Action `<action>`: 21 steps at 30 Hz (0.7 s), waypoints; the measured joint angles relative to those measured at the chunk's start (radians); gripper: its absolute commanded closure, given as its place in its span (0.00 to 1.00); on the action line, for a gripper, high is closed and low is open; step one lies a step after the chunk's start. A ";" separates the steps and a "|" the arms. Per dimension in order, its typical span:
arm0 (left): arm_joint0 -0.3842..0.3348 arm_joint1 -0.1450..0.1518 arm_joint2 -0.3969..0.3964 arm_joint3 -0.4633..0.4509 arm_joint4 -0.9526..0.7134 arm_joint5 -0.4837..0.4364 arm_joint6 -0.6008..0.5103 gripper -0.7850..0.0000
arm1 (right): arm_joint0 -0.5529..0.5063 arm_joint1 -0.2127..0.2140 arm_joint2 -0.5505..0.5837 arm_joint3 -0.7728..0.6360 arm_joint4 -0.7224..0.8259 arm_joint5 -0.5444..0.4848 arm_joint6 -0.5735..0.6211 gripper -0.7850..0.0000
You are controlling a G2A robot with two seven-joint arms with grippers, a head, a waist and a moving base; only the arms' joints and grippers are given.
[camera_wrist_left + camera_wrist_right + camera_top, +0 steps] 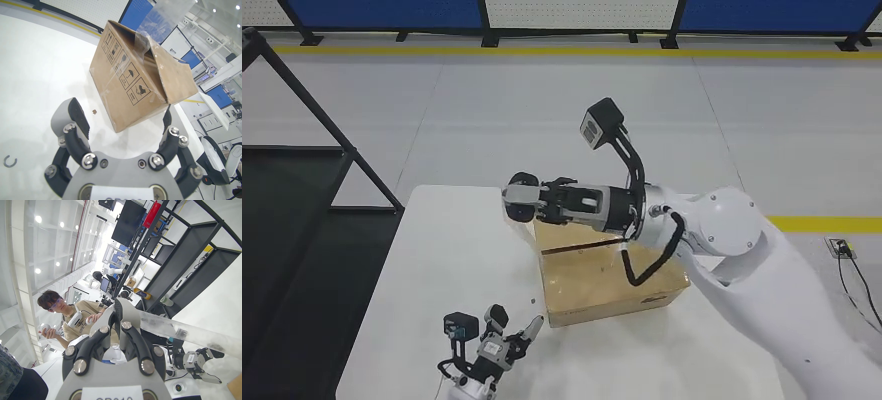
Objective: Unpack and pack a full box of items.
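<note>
A cardboard box with printed handling symbols sits on the white table. A strip of clear tape is peeled up from its top seam, and one flap stands slightly raised. My right gripper hovers over the box's far left corner. In its wrist view it is shut on the clear tape strip. My left gripper is open near the table's front edge, just short of the box's near corner, with nothing between its fingers.
A black shelf rack stands beside the table's left side. A small metal clip ring and a brown scrap lie on the table near my left gripper. Open tabletop stretches left of the box.
</note>
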 measured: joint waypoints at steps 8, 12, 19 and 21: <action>0.004 -0.001 -0.003 0.000 -0.001 -0.008 0.005 0.00 | 0.011 -0.019 -0.013 0.005 -0.006 0.005 0.005 1.00; 0.014 -0.002 -0.010 -0.026 -0.029 -0.030 0.024 0.00 | 0.014 -0.026 -0.013 0.027 -0.011 0.007 0.011 1.00; -0.018 -0.005 -0.031 -0.079 -0.080 0.007 -0.025 0.00 | -0.016 -0.026 0.026 0.041 -0.008 -0.006 0.043 1.00; -0.050 -0.008 -0.033 -0.073 -0.113 0.027 -0.067 0.00 | -0.032 -0.023 0.042 0.029 -0.014 -0.005 0.050 1.00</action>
